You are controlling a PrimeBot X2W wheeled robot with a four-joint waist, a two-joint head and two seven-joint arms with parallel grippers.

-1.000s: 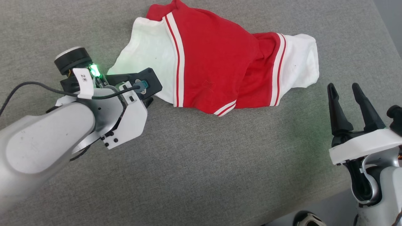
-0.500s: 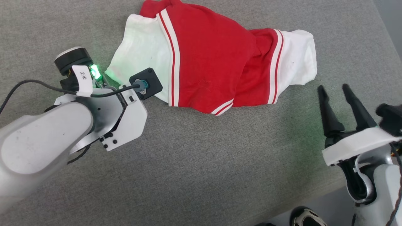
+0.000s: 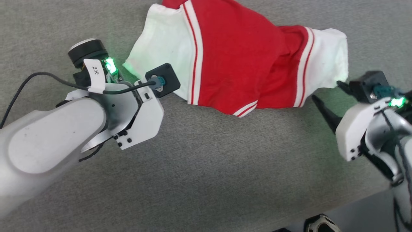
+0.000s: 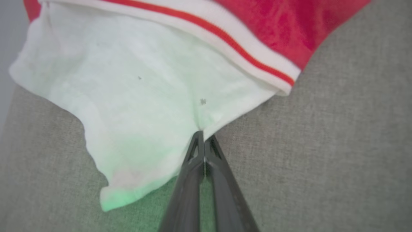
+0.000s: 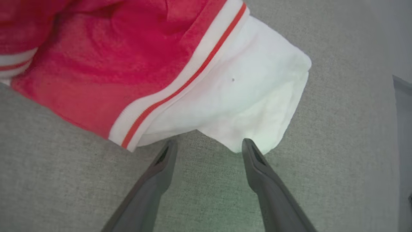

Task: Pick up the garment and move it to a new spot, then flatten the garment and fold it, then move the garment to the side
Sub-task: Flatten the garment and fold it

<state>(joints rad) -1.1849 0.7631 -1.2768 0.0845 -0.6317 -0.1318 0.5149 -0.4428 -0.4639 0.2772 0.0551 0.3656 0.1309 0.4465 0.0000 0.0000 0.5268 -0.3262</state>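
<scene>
The garment [image 3: 238,58] lies crumpled on the grey surface at the top middle of the head view, its red body between two white sleeves. In the left wrist view my left gripper [image 4: 202,135] is shut on the near edge of the left white sleeve [image 4: 145,90]. In the head view the left wrist housing [image 3: 141,109] hides those fingers. My right gripper [image 3: 328,95] is open and tilted toward the right white sleeve [image 3: 328,61]. In the right wrist view its tips [image 5: 209,143] stand just short of that sleeve's edge [image 5: 251,103], nothing between them.
The grey fabric surface [image 3: 206,167] stretches wide in front of the garment. Its edge runs across the lower right, with darker floor [image 3: 360,209] beyond and a dark-and-white object [image 3: 322,224] at the bottom. A black cable [image 3: 38,79] trails from the left wrist.
The whole head picture has shifted. My right gripper has come up from the lower right and turned toward the right sleeve. The left gripper stays at the left sleeve.
</scene>
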